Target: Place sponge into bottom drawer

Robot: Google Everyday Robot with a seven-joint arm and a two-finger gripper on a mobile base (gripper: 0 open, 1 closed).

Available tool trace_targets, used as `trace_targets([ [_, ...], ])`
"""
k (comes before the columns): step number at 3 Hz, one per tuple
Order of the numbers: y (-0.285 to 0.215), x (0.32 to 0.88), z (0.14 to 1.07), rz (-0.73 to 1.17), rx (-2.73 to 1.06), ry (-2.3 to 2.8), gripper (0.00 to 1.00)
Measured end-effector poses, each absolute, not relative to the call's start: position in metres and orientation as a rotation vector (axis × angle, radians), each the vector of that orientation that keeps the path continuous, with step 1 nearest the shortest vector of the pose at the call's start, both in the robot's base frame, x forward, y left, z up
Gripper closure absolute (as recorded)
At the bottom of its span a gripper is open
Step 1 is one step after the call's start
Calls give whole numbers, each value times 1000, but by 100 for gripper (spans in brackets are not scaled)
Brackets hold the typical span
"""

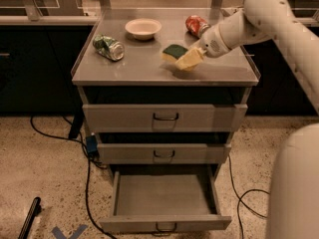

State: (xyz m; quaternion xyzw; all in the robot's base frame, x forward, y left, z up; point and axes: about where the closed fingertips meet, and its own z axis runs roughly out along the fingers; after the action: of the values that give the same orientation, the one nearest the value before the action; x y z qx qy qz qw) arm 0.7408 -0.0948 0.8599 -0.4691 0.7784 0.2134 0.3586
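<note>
**Bench**: grey metal cabinet with a flat top, centre of the frame, three drawers in its front.

**Sponge**: dark green layer uppermost, pale yellow foam below. It is at the centre right of the bench top, tilted, with a shadow on the surface beneath it.

**Gripper**: cream-coloured fingers closed on the right end of the sponge. It is carried by the white arm, which enters from the upper right of the frame.

**Bottom drawer**: pulled well out at the lower centre, interior bare, dark wire handle on its front edge.

**Middle drawer**: pushed in, directly above the bottom drawer.

**Top drawer**: pushed in, wider than the two below.

**Green can**: crushed, lying on its side at the left of the bench top, well apart from the sponge.

**Bowl**: pale and shallow, at the back centre of the bench top.

**Red can**: lying at the back right, just behind the arm's wrist.

**Cable**: black, running down the left side of the bench onto the speckled floor.

**Robot body**: a white rounded mass filling the lower right.
</note>
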Motion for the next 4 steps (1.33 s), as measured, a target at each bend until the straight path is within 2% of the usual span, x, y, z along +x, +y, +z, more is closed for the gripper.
trace_targets([
  [1,-119,693,906,540,-1064,1953,100],
  [2,-118,649,936,570,-919,1866,100],
  [4,-122,637,911,581,-859,1873,100],
])
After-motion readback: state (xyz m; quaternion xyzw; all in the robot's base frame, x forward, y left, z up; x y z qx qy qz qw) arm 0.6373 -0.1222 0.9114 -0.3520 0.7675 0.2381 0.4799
